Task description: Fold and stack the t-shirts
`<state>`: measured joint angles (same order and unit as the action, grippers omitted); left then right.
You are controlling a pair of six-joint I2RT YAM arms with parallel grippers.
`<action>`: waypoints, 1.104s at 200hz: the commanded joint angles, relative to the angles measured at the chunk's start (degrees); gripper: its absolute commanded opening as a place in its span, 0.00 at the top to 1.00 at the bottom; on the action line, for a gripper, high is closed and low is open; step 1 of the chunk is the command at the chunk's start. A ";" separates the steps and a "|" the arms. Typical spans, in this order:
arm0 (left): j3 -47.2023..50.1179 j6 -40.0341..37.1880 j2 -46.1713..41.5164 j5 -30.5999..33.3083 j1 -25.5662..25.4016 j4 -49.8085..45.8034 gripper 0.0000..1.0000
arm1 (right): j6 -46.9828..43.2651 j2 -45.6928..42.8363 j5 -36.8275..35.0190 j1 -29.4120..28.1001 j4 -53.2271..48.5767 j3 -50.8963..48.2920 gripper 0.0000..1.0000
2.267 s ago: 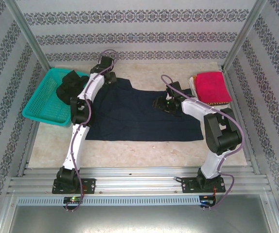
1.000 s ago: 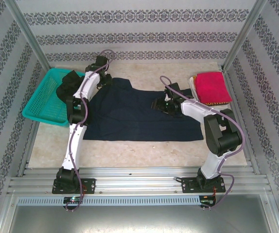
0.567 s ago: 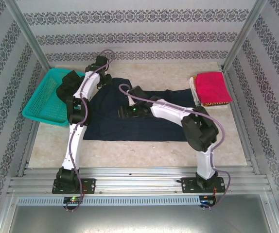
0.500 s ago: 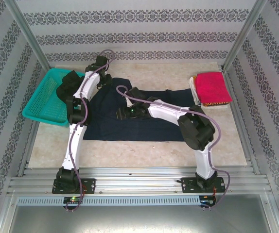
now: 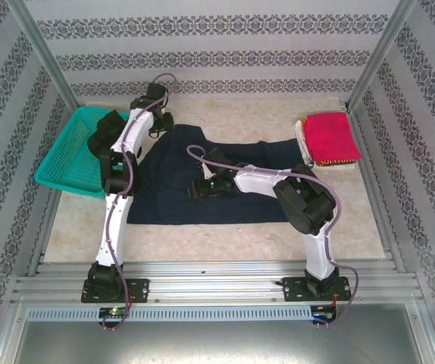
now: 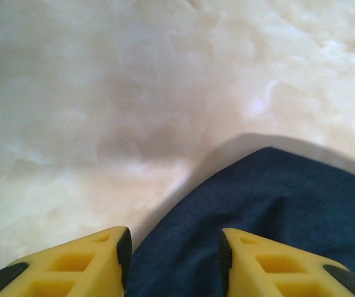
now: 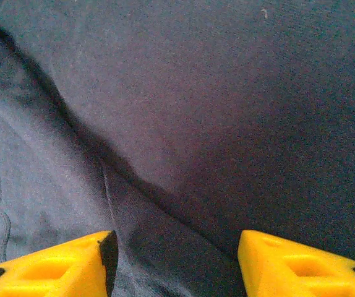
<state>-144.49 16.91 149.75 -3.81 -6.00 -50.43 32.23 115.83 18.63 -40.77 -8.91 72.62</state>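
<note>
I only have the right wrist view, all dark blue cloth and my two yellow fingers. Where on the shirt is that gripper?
Observer: From above, the right gripper is over the left-centre of the navy t-shirt, with its arm reaching across the cloth.
Operator: And the left gripper?
Observer: The left gripper is at the shirt's far left corner. Its wrist camera has navy cloth between the fingers, with bare table beyond.
Operator: Any shirts already folded?
Observer: A folded red t-shirt lies at the table's far right.
</note>
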 commanded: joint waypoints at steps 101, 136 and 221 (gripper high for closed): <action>-2.63 -6.15 3.01 -1.19 -0.06 -4.97 0.62 | 1.17 0.27 0.88 -0.44 -4.97 0.45 0.44; -5.85 -7.68 6.89 1.51 0.16 -5.98 0.65 | 1.43 0.53 1.76 0.04 -4.83 0.25 0.44; -8.86 -10.23 9.56 0.66 0.11 -12.58 0.69 | 1.87 -0.09 1.83 1.13 -4.48 -0.07 0.43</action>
<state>-152.51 8.29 157.47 -3.79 -5.98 -56.97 33.26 114.91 19.64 -40.45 -10.92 72.38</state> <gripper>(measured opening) 0.331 0.565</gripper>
